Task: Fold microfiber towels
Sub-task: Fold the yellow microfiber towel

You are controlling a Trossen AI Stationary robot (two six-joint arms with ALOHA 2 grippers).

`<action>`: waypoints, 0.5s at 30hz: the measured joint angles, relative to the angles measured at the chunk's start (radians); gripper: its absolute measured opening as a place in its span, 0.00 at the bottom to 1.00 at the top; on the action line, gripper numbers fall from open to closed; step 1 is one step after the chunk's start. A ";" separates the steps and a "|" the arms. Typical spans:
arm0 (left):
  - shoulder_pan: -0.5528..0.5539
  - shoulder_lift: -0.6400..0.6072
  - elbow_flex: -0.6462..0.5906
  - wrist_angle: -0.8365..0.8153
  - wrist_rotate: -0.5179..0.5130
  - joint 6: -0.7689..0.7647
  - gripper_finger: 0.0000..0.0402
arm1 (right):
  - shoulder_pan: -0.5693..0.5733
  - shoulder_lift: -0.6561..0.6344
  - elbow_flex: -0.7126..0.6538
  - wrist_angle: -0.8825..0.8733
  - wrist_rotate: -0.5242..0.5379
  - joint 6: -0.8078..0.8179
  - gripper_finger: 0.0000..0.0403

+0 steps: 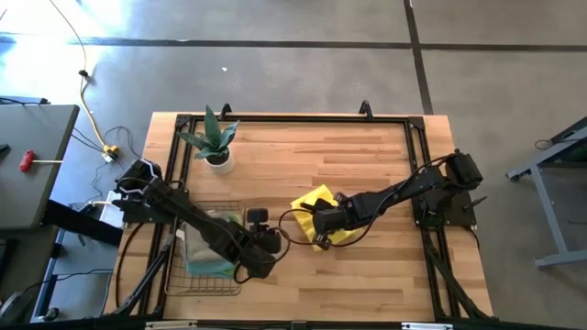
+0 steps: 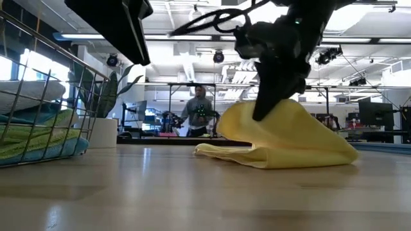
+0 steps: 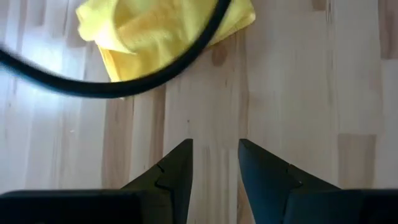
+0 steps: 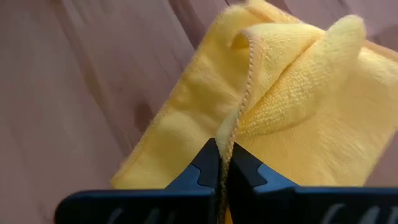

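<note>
A bright yellow microfiber towel [image 1: 315,203] lies rumpled on the wooden table's middle, and my right gripper [image 4: 224,144] is shut on it near its near side. My left gripper [image 3: 214,144] hovers open over bare wood just left of the towel, with nothing between its fingers. In the low view the yellow towel [image 2: 289,138] rises into a peak under the right gripper's dark fingers [image 2: 264,109]. More towels [image 1: 206,255], teal and lime green, are piled in the wire basket [image 1: 220,203] at the near left. My right gripper pinches the yellow towel's stitched hem [image 4: 238,118] between its two fingers, where the edge curls up into a fold. The fingers slant down from the table's right. The cloth is drawn up into a slack peak at the fingers, and its lower part [image 2: 231,154] rests on the table.
A small potted plant [image 1: 215,142] stands at the far left of the table. The basket [image 2: 38,96] takes up the near left, under my left arm. A black cable [image 3: 124,84] hangs across the left wrist view. Bare wood lies to the far side and near right.
</note>
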State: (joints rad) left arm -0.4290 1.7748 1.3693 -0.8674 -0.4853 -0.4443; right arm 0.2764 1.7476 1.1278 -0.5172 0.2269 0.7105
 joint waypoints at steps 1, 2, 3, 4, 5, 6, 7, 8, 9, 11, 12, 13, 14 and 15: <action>-0.004 0.000 0.000 -0.001 -0.001 0.000 0.30 | 0.000 0.002 0.000 0.020 0.000 0.000 0.00; -0.008 0.000 0.000 0.000 -0.001 0.000 0.30 | 0.001 0.003 0.000 0.033 0.000 0.000 0.00; -0.012 0.000 0.000 0.002 -0.002 -0.001 0.30 | 0.001 0.003 0.000 0.042 0.000 -0.001 0.00; -0.016 0.000 0.000 0.002 -0.002 -0.005 0.30 | 0.001 0.004 0.000 0.061 0.001 -0.002 0.00; -0.020 0.000 0.000 0.000 -0.004 -0.009 0.30 | 0.002 0.007 0.000 0.079 0.003 -0.002 0.00; -0.022 0.000 0.000 0.000 -0.008 -0.014 0.30 | 0.002 0.008 0.000 0.085 0.007 -0.003 0.00; -0.025 0.000 0.000 -0.001 -0.014 -0.016 0.30 | 0.002 0.008 0.000 0.087 0.009 -0.003 0.00; -0.027 0.000 0.000 -0.001 -0.017 -0.016 0.30 | 0.002 0.008 0.000 0.097 0.011 -0.003 0.00; -0.031 0.000 0.000 -0.001 -0.020 -0.016 0.30 | 0.002 0.008 0.000 0.105 0.017 -0.003 0.00; -0.032 0.000 0.000 0.000 -0.021 -0.018 0.30 | 0.002 0.008 0.000 0.113 0.031 -0.003 0.00; -0.032 0.000 0.000 0.000 -0.022 -0.023 0.30 | 0.001 0.008 0.000 0.122 0.033 -0.003 0.00; -0.032 0.001 0.000 0.000 -0.022 -0.030 0.30 | 0.001 0.008 0.000 0.134 0.034 -0.003 0.00; -0.032 0.005 0.000 0.000 -0.027 -0.038 0.30 | 0.001 0.008 0.000 0.144 0.035 -0.003 0.00; -0.032 0.008 0.000 0.000 -0.037 -0.043 0.30 | 0.001 0.008 0.000 0.156 0.037 -0.006 0.00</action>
State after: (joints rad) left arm -0.4610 1.7832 1.3693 -0.8679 -0.5227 -0.4873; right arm 0.2775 1.7557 1.1275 -0.3617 0.2638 0.7049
